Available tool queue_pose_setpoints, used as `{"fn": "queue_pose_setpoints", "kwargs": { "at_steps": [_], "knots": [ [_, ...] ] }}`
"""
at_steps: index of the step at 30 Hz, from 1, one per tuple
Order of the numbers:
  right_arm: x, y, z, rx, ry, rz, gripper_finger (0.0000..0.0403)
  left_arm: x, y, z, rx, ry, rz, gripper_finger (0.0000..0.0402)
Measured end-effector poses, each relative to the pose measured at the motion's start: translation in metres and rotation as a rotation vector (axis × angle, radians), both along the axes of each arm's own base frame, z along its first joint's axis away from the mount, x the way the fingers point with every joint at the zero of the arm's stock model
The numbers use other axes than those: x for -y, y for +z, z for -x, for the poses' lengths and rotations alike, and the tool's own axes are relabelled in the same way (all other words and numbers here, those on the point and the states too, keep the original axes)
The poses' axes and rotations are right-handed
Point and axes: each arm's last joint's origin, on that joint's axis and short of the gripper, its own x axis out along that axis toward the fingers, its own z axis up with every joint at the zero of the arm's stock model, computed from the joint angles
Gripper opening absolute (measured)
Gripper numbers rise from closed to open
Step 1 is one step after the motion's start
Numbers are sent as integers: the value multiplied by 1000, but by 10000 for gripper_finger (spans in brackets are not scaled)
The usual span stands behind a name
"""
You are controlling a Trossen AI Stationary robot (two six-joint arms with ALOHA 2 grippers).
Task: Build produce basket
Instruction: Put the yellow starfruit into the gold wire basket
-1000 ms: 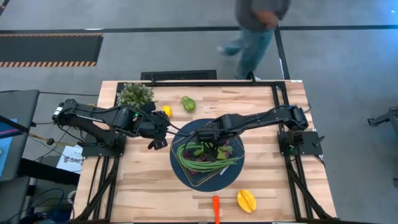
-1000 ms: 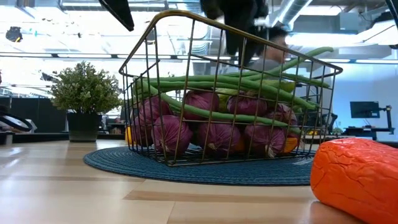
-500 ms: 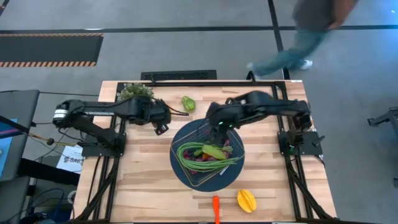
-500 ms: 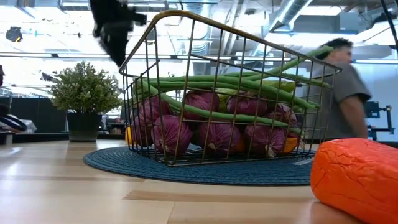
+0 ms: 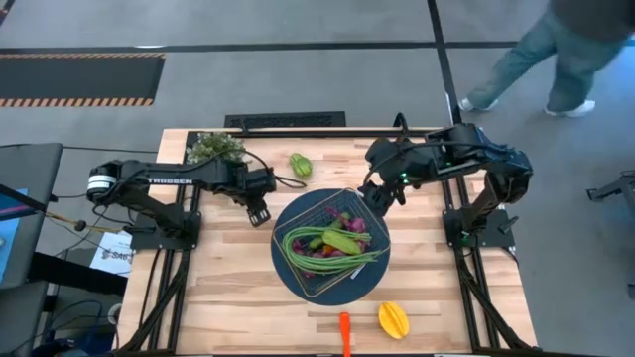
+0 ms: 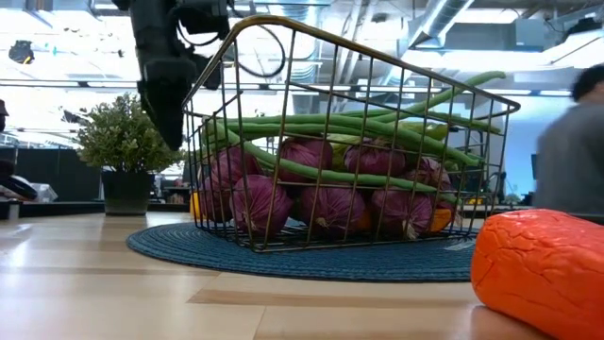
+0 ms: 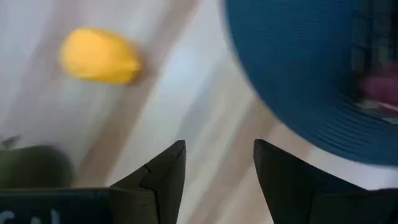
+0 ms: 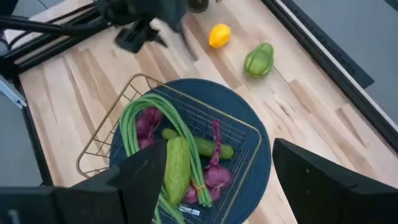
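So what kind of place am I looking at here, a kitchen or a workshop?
Most likely a robotics lab or workshop, not a kitchen: two dark robot arms bolted to a pale wooden table, toy produce in a wire mesh basket, and exposed ceiling ducts over a bare grey floor.

The high view looked straight down from well above, taking in the whole wooden table (image 5: 228, 288), both arms and a strip of grey floor at the far side. The low view sat at table-top height, facing level across the wood into the room, very close to the basket (image 6: 349, 142) on the blue mat (image 6: 311, 257). The left wrist view looked steeply down from close above the table, with the mat's edge on one side. The right wrist view looked down from higher up, over the whole basket. All four views shared the mat and the basket.
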Motion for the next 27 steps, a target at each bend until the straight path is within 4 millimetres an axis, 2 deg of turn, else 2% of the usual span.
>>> {"fn": "queue_pose_setpoints", "kwargs": {
  "at_steps": [4, 11, 18, 27],
  "knots": [
    [-10, -2, -1, -5, 31, -58, 309, 18, 6, -4, 15, -79, -5, 176],
    [-55, -25, -24, -77, 65, -138, 309, 46, 28, -13, 85, -166, -36, 176],
    [-124, -63, -41, -165, -13, -244, 309, 69, 46, -15, 131, -263, -84, 176],
    [-215, -128, -44, -320, -231, -382, 298, 86, 47, -12, 134, -362, -91, 176]
  ]
}}
